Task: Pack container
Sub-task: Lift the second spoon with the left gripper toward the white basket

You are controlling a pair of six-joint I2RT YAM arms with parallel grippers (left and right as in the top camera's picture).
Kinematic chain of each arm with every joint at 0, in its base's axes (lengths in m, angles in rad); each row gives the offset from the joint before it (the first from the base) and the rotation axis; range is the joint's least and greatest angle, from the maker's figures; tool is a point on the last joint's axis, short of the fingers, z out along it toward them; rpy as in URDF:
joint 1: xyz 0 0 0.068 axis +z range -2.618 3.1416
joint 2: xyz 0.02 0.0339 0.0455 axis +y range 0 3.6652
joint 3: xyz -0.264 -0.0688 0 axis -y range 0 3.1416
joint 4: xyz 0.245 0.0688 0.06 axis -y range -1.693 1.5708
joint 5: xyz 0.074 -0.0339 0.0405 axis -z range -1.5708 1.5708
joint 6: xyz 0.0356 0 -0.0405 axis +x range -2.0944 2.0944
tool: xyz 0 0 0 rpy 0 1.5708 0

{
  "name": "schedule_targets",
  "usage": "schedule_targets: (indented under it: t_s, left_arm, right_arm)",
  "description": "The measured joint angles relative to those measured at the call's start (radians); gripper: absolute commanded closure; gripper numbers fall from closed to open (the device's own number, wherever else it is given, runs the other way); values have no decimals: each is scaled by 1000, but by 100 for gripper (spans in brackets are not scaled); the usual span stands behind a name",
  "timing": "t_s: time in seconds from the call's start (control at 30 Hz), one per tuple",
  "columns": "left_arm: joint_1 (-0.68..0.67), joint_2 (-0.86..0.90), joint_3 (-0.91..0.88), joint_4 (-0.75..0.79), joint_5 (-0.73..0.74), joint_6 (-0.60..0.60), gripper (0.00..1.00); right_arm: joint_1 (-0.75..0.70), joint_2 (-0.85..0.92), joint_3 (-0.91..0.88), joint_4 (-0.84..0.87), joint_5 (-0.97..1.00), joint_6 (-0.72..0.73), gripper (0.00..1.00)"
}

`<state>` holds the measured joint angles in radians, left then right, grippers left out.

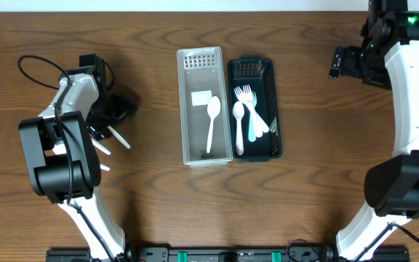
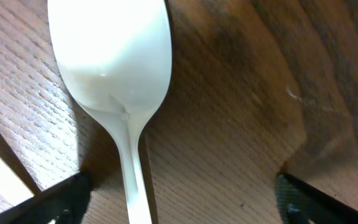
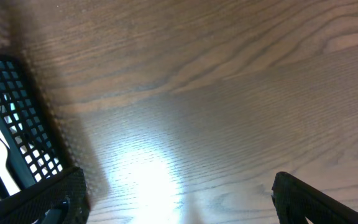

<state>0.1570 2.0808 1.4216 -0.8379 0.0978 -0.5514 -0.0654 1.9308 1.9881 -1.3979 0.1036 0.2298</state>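
Cannot see the white spoon (image 2: 110, 56) whole at the left wrist, bowl top and handle end cropped. Cannot count the utensils (image 1: 119, 137) half hidden under the left arm (image 1: 75, 91) overhead. At the right wrist, only a black basket (image 3: 17, 124) corner.

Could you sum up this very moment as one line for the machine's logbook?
left tool open over loose spoon on table | right tool open, empty, near black basket | white tray holds single spoon

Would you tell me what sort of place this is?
Probably a robotics lab bench: left arm and right arm at a wooden table holding a white tray and black basket of cutlery.
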Motion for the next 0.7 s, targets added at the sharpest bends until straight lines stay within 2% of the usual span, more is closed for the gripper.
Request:
schedule_targets:
  t_s: [0.07,0.13,0.2,0.3,0.5,0.7]
  left_arm:
    - [0,0,0,0,0,-2,32]
    - [0,0,0,1,0,0,50]
    - [0,0,0,0,2,0,62]
    - [0,1,0,0,4,0,74]
    - [0,1,0,0,5,1,78]
    - [0,1,0,0,7,0,89]
  right_arm:
    - [0,0,0,0,0,0,1]
    - [0,0,0,0,0,0,1]
    - [0,0,0,0,0,0,1]
    - [0,0,0,0,0,0,1]
    - [0,0,0,0,0,0,1]
    - [0,0,0,0,0,0,1]
